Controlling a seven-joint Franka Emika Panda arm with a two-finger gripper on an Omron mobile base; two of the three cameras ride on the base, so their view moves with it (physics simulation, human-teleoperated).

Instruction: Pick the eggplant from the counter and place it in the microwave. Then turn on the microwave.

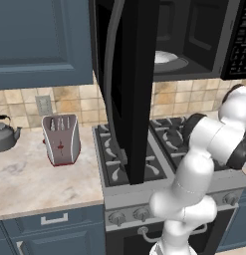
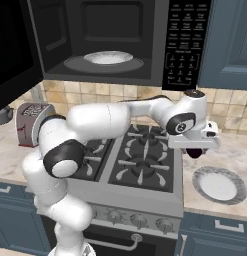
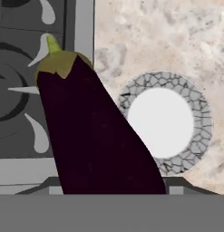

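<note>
1. Nearest the hand camera is the long, dark purple eggplant (image 3: 97, 136) with its olive-green cap and stalk; it runs up from between the finger tips, so the two-finger gripper (image 2: 195, 150) is closed around it, with its jaws spread fairly wide by the vegetable's girth.
2. From the right base camera the eggplant shows as a small dark lump under the white hand, raised clear of the worktop, over the right edge of the grey gas stove top (image 2: 140, 160).
3. Below and to the right of the hand, a round plate (image 2: 218, 185) with a white centre and a grey mosaic-patterned rim lies flat on the counter (image 2: 230, 150), with nothing on it.
4. Above the stove, the large black microwave (image 2: 120, 45) stands with its door (image 1: 127, 89) swung wide open to the left; its button keypad (image 2: 184, 45) is on the right side.
5. Inside the cavity sits a white round turntable plate (image 2: 108, 58), bare.
6. To the left of the stove, the light beige marbled counter carries a small silver toaster (image 1: 61, 139) with a red base and, further left, a grey kettle (image 1: 5, 133).
7. Behind runs a tan tiled backsplash (image 1: 74, 102) with a wall socket (image 1: 44, 105); blue cabinet fronts (image 1: 42, 42) hang above and stand below the worktop.
</note>
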